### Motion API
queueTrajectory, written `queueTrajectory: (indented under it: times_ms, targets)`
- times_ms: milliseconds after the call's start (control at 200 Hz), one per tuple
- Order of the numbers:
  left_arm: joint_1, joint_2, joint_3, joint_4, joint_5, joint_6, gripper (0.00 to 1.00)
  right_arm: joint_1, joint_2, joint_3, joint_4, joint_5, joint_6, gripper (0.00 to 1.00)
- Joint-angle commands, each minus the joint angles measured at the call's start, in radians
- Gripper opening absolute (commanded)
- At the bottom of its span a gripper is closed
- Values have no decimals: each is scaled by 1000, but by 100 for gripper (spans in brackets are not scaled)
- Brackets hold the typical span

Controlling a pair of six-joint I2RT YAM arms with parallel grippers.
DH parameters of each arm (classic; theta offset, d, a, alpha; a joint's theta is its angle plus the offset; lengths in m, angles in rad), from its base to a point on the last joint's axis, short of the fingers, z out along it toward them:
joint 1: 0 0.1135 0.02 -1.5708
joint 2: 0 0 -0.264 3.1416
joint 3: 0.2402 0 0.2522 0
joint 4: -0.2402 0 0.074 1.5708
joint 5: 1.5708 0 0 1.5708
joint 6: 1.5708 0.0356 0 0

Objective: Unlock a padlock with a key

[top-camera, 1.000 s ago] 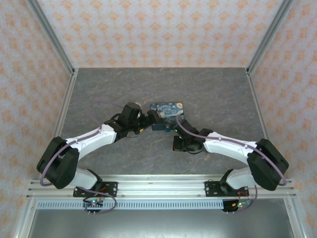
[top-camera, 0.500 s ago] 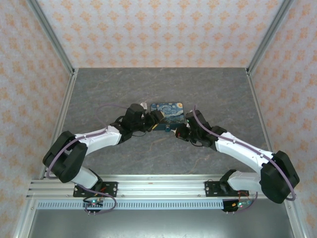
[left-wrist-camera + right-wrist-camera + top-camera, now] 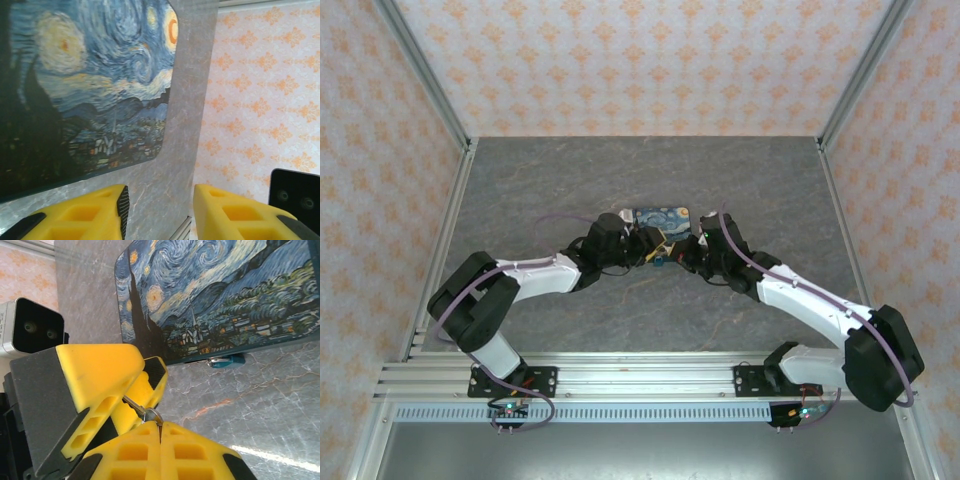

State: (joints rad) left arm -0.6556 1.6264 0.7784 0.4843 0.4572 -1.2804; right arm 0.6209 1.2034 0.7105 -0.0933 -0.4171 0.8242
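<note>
The two arms are meeting near the middle of the bench (image 3: 520, 180), well away from all of its edges. A blue box (image 3: 215, 295) with a swirly night-sky picture is lying flat there. Both pincers are hanging just on the near side of it.

The right pincer (image 3: 160, 431) is squeezing tight shut. Its two yellow fingers are pressing flat against each other, and the key (image 3: 142, 409) is sticking out from their tips. The key is a tiny shiny sliver, much thinner than a finger. It is sitting close to the near edge of the box and is not touching it. It is pointing at the left pincer (image 3: 160, 197), and its far end is hiding between that pincer's yellow fingers (image 3: 85, 215).

The left pincer is sitting right up against the right one. Its fingers are standing partly apart, a narrow sort of gap, and its own camera is showing grey bench through that gap. I cannot tell if it is touching the key.

A small teal thing (image 3: 226, 361) is peeking out at the near edge of the box. It is too small to tell what it is.
</note>
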Motion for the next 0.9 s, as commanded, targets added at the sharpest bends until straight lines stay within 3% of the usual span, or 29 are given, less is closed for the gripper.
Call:
queueTrajectory:
  times_ms: [0,546,696,796,891]
  targets:
    - [-12,12,32,59,-14,-18,38,-6,3,18,41,-8,22,0]
    - [-13,21,38,51,-31,-20,20,-7,7,-12,55,-14,24,0]
    - [-13,19,38,48,-36,-17,11,-7,8,-18,56,-19,23,0]
    - [-14,20,41,45,-34,-16,0,-6,10,-22,59,-20,24,0]
    - [-13,21,46,37,-31,-9,0,-7,12,-19,66,-26,27,0]
